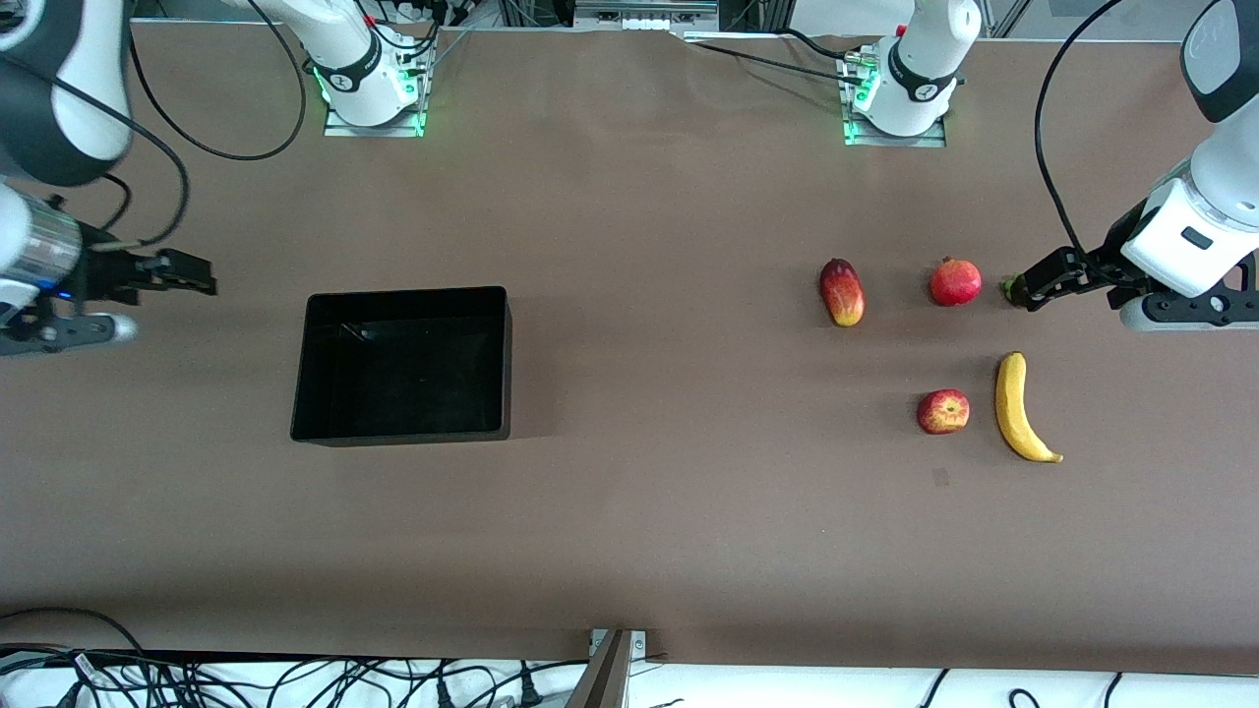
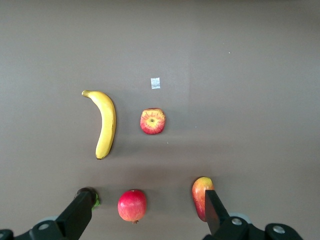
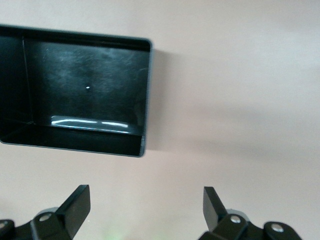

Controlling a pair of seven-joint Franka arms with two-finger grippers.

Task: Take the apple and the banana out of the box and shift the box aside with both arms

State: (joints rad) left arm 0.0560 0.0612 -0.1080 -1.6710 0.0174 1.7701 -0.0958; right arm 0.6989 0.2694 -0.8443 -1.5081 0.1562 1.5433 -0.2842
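Left gripper [image 1: 1028, 292] hangs spread wide above the table's left-arm end; right gripper [image 1: 202, 274] gapes likewise beside the glossy black rectangular plastic box [image 1: 404, 365]. Wide bare brown table [image 1: 669, 413] separates box from small red-yellow apple [image 1: 943, 411] and curved yellow banana [image 1: 1018, 408]. The left wrist view reveals a small pale tag [image 2: 155, 83].

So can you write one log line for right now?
left tool open above round red fruit | right tool open beside glossy black plastic bin | long yellow banana on table

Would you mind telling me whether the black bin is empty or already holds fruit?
Empty: the black bin shows only its bare glossy bottom in the front and right wrist views.
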